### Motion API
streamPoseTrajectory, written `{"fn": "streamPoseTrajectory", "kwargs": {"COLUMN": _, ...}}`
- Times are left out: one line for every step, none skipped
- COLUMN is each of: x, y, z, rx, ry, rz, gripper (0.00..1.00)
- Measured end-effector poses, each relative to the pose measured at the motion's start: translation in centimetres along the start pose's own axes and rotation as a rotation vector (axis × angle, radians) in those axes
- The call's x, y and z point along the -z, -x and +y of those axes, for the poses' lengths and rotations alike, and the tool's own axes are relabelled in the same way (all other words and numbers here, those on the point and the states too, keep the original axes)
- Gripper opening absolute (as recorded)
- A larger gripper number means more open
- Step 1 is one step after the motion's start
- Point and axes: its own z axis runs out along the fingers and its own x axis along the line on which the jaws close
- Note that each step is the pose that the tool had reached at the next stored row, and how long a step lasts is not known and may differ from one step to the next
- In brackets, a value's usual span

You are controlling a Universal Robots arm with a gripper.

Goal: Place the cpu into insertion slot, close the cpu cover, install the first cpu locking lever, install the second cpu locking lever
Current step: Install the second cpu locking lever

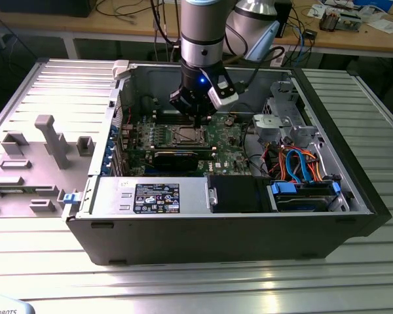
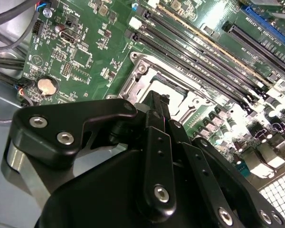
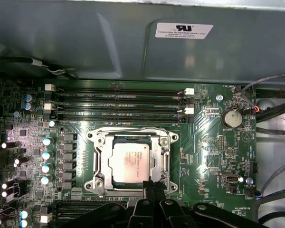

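First wrist view is showing the dull silver-grey square cpu (image 3: 128, 163) sitting in the silver-rimmed insertion slot (image 3: 96, 161) mid-board under the lowered cover frame, the black gripper (image 3: 152, 186), jaws clenched empty, needing gentle, square pressure.

The exterior view looks down from in front on the open computer case (image 1: 249, 229), well back from the gripper (image 1: 198, 121); both wrist views sit close behind the gripper, sharing the insertion slot (image 3: 132, 162) just beyond its fingertips

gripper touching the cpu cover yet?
Cannot tell. In the first wrist view the gripper tips overlap the cpu cover edge, but no view shows contact or gap plainly.
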Motion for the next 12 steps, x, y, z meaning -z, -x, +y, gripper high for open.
{"fn": "streamPoseTrajectory", "kwargs": {"x": 0.01, "y": 0.0, "z": -0.09, "rx": 0.0, "ry": 0.0, "rz": 0.0, "gripper": 0.11}}
{"fn": "streamPoseTrajectory", "kwargs": {"x": 0.01, "y": 0.0, "z": -0.19, "rx": 0.0, "ry": 0.0, "rz": 0.0, "gripper": 0.11}}
{"fn": "streamPoseTrajectory", "kwargs": {"x": 0.01, "y": 0.0, "z": -0.19, "rx": 0.0, "ry": 0.0, "rz": 0.0001, "gripper": 0.11}}
{"fn": "streamPoseTrajectory", "kwargs": {"x": 0.01, "y": 0.0, "z": -0.2, "rx": 0.0, "ry": -0.0001, "rz": 0.0001, "gripper": 0.11}}
{"fn": "streamPoseTrajectory", "kwargs": {"x": 0.01, "y": 0.0, "z": -0.2, "rx": 0.0, "ry": 0.0, "rz": 0.0, "gripper": 0.11}}
{"fn": "streamPoseTrajectory", "kwargs": {"x": 0.01, "y": 0.0, "z": -0.21, "rx": 0.0, "ry": 0.0, "rz": 0.0, "gripper": 0.11}}
{"fn": "streamPoseTrajectory", "kwargs": {"x": 0.02, "y": 0.0, "z": -0.21, "rx": 0.0, "ry": -0.0001, "rz": 0.0, "gripper": 0.11}}
{"fn": "streamPoseTrajectory", "kwargs": {"x": 0.02, "y": 0.0, "z": -0.22, "rx": 0.0, "ry": -0.0001, "rz": 0.0001, "gripper": 0.11}}
{"fn": "streamPoseTrajectory", "kwargs": {"x": 0.02, "y": 0.0, "z": -0.22, "rx": 0.0, "ry": -0.0001, "rz": 0.0001, "gripper": 0.11}}
{"fn": "streamPoseTrajectory", "kwargs": {"x": 0.01, "y": 0.0, "z": -0.23, "rx": 0.0, "ry": 0.0, "rz": 0.0001, "gripper": 0.11}}
{"fn": "streamPoseTrajectory", "kwargs": {"x": 0.02, "y": 0.0, "z": -0.23, "rx": 0.0, "ry": -0.0001, "rz": 0.0, "gripper": 0.11}}
{"fn": "streamPoseTrajectory", "kwargs": {"x": 0.02, "y": 0.0, "z": -0.23, "rx": 0.0, "ry": -0.0001, "rz": 0.0004, "gripper": 0.11}}
